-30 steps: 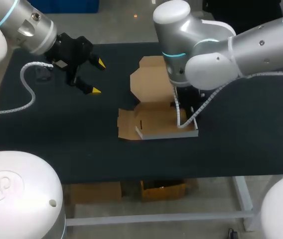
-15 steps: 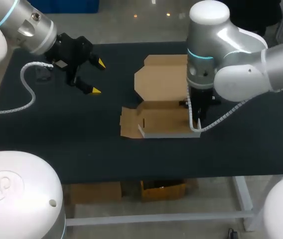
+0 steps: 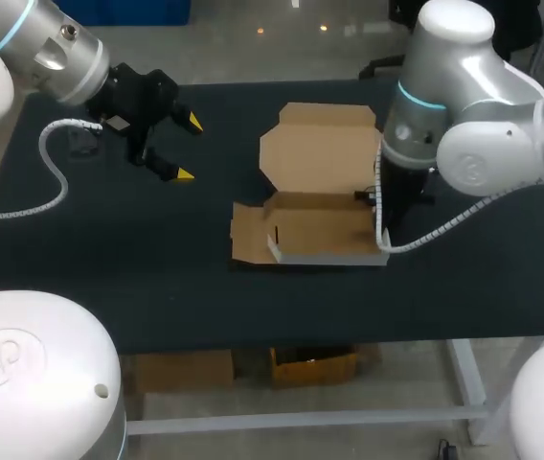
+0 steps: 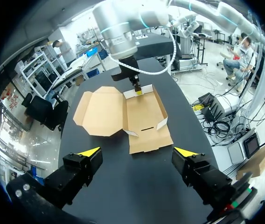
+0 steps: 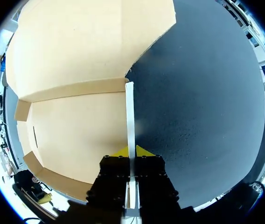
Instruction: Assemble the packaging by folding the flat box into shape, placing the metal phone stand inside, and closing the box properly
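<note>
Right end effector around box wall

Silver-grey arms, rounded joints ringed cyan. White ribbed cable seen at 9 o'clock; left gripper black, yellow-tipped.

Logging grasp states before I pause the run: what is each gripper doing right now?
Left gripper: open, holding nothing.
Right gripper: shut on the cardboard box's white side wall.
</note>
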Robot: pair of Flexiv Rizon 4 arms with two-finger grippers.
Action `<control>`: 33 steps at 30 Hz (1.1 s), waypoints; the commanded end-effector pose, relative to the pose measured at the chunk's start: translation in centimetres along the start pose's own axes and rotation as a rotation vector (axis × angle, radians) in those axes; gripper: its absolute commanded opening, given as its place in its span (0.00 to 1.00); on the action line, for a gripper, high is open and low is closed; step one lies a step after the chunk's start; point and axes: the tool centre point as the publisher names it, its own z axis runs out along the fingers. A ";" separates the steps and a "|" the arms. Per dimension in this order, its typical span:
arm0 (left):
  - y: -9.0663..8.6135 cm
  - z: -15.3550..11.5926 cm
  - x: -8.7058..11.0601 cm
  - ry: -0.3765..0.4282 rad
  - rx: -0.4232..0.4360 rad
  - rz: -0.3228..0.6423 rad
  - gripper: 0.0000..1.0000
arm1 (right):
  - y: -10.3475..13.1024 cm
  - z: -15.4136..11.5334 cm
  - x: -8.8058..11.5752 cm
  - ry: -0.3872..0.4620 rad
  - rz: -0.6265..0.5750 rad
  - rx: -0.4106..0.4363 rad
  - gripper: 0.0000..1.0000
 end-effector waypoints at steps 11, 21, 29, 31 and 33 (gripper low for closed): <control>-0.1 -0.1 0.0 0.000 -0.003 0.000 1.00 | 0.3 -0.6 0.8 -0.093 0.014 0.087 0.00; -0.1 -0.1 0.0 0.000 -0.003 0.000 1.00 | 0.1 -0.2 0.9 -0.128 0.030 0.053 0.00; -0.1 -0.1 0.0 0.000 -0.003 0.000 1.00 | 0.0 -0.2 0.8 -0.138 0.038 0.009 0.00; -0.1 -0.1 0.0 0.000 -0.003 0.000 1.00 | 0.0 -0.2 0.7 -0.135 0.040 0.003 0.00; -0.1 -0.1 0.0 0.000 -0.003 0.000 1.00 | 0.0 -0.1 0.7 -0.131 0.041 -0.001 0.00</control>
